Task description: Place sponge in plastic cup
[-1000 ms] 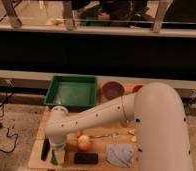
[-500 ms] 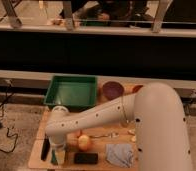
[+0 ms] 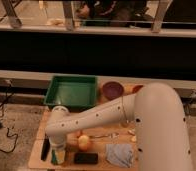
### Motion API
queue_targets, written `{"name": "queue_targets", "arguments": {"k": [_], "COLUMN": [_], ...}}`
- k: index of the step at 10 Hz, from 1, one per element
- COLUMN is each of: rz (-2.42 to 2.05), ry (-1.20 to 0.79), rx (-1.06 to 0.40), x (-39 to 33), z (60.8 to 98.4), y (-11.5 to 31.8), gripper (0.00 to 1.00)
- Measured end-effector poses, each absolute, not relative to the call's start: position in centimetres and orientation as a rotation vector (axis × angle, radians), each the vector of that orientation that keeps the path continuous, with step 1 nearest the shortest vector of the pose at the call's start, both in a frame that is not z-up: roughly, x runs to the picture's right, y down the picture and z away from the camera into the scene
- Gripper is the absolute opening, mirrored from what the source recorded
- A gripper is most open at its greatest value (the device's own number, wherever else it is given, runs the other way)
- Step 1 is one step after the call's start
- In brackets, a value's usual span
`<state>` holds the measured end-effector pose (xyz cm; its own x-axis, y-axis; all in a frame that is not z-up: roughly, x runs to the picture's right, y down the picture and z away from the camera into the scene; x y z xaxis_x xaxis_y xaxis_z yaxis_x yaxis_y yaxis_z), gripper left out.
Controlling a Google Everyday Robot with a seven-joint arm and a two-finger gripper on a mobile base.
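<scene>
The claw (image 3: 57, 150) is at the near left desk (image 3: 37, 155) edge, over the sponge (image 3: 54, 157). Its grip state cannot be determined. No legible writing.

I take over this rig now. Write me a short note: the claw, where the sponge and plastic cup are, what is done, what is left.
Claw: down at the front-left corner of the table, over the sponge.
Sponge: a teal edge shows below the claw; whether it is gripped I cannot tell.
Plastic cup: not visible, possibly hidden behind the arm.
Nearby: green tray, dark block, blue cloth.
Done: the approach.
Left: lift the sponge, find the cup, put it in.
</scene>
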<state>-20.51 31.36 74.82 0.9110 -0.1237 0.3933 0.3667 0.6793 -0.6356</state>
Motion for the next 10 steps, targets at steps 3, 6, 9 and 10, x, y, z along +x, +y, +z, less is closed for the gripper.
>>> {"name": "queue_targets", "arguments": {"k": [3,6,9,10], "rz": [-0.283,-0.276,-0.264,-0.259], "ry": [-0.355,-0.386,-0.410,-0.412], "rx": [-0.763,-0.715,-0.660,-0.645], "x": [-20.7,-21.0,-20.8,-20.7], "z": [74.2,72.1,70.0,69.4], "y": [31.0,29.4,27.3,26.6], "gripper": [0.32,0.14,0.14,0.14]}}
